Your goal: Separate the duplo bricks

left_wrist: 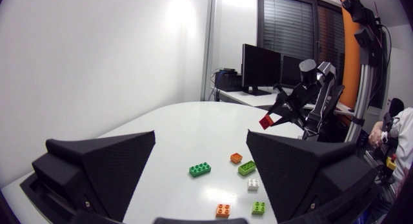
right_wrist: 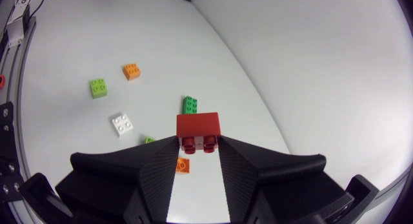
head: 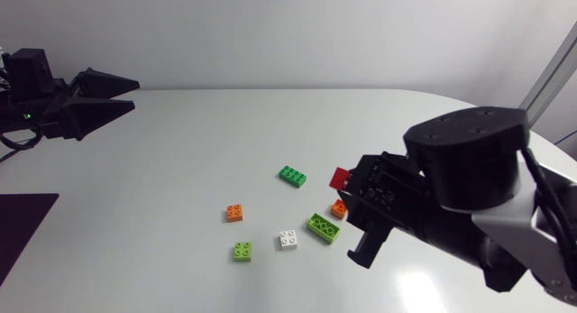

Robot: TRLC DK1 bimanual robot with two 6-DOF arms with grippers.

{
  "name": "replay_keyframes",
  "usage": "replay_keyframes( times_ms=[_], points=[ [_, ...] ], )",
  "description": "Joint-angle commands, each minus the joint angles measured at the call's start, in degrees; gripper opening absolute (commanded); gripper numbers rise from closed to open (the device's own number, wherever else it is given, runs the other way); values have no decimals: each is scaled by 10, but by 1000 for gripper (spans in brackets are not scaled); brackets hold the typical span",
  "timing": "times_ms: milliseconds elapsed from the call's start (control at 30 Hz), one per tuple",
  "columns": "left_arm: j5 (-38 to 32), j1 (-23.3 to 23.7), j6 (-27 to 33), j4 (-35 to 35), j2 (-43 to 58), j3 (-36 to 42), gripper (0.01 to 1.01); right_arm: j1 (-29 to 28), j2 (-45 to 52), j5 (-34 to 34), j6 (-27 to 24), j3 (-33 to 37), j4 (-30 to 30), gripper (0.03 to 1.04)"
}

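Right tool (right_wrist: 199,145) clamped on the red brick (right_wrist: 198,126), holding it clear above the surface (head: 180,142), apparently to part it from six loose bricks (head: 288,239) lying below; left tool (head: 133,93), fingers apart, rests well away

The table (head: 225,133) is white and smooth with a faint sheen, and its far edge runs in a broad curve that rounds off toward the right. A dark, flat mat (head: 22,232) lies on it at the near left. A soft patch of light (head: 424,281) glares off the surface at the near right.
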Motion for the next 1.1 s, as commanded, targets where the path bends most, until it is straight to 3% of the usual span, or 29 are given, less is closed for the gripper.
replay_keyframes(
  times_ms=[0, 133, 267, 433, 733, 867, 1067],
  points=[
    [144, -2, 26, -181, -4, -13, 987, -17, 6, -4, 21, 29, -51, 267],
    [142, 4, 27, -180, -4, -14, 987, -53, 2, -30, 19, 25, -134, 267],
    [141, 5, 27, -179, -5, -15, 987, -95, 27, -71, 13, 5, -178, 269],
    [141, 5, 27, -161, -6, -36, 987, -129, 88, -118, 2, -34, -160, 269],
    [131, 19, 28, -154, -24, -54, 987, -121, 204, -127, 14, -106, -31, 269],
    [130, 19, 27, -154, -31, -57, 987, -107, 205, -122, 14, -97, -37, 269],
    [130, 19, 27, -153, -41, -61, 987, -47, 210, -71, -19, -55, -113, 269]
  ],
)
